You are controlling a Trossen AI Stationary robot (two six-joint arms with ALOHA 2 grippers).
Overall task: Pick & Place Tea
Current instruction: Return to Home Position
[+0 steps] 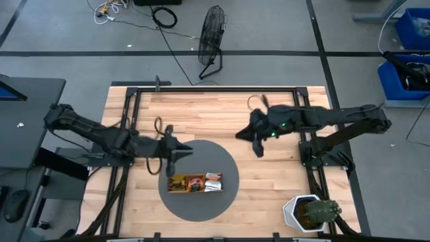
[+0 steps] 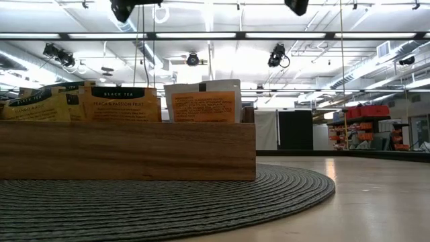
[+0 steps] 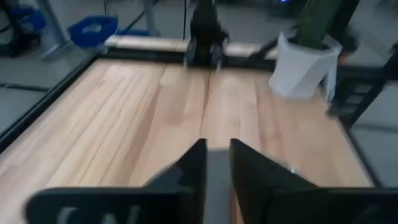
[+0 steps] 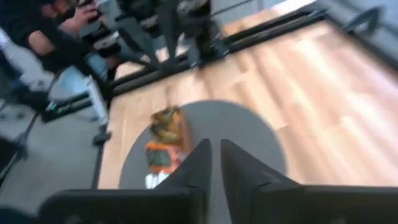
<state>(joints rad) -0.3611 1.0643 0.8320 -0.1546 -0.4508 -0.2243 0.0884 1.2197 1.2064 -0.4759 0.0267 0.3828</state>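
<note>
You were working in a robotics lab or workshop: at the top of the frame a floor fan (image 1: 212, 33) and loose cables (image 1: 164, 16) lay on taped grey flooring, blue storage bins (image 1: 410, 57) sat at upper right, and fluorescent strip lights (image 2: 289, 35) crossed an open industrial ceiling.

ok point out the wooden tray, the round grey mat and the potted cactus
wooden tray (image 2: 127, 151), low view, front wall
round grey mat (image 1: 222, 158), high view, bare part above the tray
potted cactus (image 1: 321, 211), high view, green top
</note>
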